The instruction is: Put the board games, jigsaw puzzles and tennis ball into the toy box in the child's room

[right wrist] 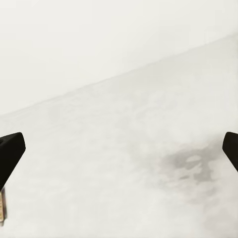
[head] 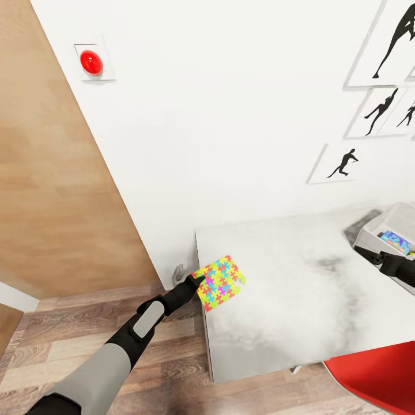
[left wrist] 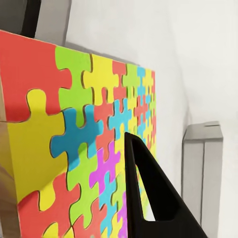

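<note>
Multicoloured jigsaw puzzle [head: 218, 282] pinched in left jaws [head: 199, 280], over table [head: 300, 288] corner

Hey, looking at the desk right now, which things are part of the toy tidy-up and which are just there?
Part of the job:
- jigsaw puzzle, held by the left gripper at the table's corner
- toy box, far right, with a printed game box inside

Just there:
- red wall button
- silhouette pictures
- wooden door
- red chair
</note>
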Controlling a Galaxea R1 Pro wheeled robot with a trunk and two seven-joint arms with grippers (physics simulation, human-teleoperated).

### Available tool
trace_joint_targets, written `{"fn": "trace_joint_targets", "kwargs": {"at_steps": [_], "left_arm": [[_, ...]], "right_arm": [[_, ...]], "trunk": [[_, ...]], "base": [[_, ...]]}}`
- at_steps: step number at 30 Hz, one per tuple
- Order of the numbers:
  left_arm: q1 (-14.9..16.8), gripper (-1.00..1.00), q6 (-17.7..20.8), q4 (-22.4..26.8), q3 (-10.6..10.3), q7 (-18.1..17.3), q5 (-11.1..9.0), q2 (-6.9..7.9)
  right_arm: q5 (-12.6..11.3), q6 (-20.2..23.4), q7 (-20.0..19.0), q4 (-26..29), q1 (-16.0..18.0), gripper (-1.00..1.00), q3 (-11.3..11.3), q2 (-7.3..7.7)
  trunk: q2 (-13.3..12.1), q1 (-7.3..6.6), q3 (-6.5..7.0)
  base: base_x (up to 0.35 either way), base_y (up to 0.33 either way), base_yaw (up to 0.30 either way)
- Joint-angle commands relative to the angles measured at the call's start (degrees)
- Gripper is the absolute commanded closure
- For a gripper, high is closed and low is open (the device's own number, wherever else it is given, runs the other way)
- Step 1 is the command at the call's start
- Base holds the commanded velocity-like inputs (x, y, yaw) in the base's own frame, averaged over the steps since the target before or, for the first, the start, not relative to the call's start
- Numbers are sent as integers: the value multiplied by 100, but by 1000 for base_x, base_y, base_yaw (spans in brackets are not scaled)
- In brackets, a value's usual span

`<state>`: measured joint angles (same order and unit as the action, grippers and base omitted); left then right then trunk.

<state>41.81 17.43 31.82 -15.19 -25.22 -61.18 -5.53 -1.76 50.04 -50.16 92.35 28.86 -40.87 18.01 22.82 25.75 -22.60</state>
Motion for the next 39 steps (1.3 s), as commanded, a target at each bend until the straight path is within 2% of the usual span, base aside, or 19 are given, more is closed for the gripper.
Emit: {"fn": "trace_joint_targets", "kwargs": {"at_steps": [1, 8, 15, 17, 24, 39], "left_arm": [[5, 100, 40, 8, -11, -15, -82, -1], [-22, 100, 44, 370, -43, -33, -87, -6], [-184, 100, 108, 1056, -78, 30, -92, -24], [-235, 100, 174, 1352, -128, 86, -97, -47], [-279, 100, 399, 1854, -474, 337, -146, -84], [-350, 100, 460, 2207, -585, 398, -166, -87]], "right_arm": [[-17, 44, -12, 2, 6, -100, -5, 1], [-24, 90, -70, 2, 6, -100, 9, 8], [-10, 127, -588, 2, -38, -100, 2, 13], [-5, 132, -823, 2, -106, -100, 4, 15], [-8, 137, -1273, 2, -180, -100, 14, 18], [-8, 138, -1421, 2, -194, -100, 18, 13]], "trunk": [[10, 3, -8], [10, 3, -8], [10, 3, -8], [10, 3, -8], [10, 3, -8], [10, 3, -8]], "base": [[0, 0, 0], [0, 0, 0], [0, 0, 0], [0, 0, 0], [0, 0, 0], [0, 0, 0]]}}
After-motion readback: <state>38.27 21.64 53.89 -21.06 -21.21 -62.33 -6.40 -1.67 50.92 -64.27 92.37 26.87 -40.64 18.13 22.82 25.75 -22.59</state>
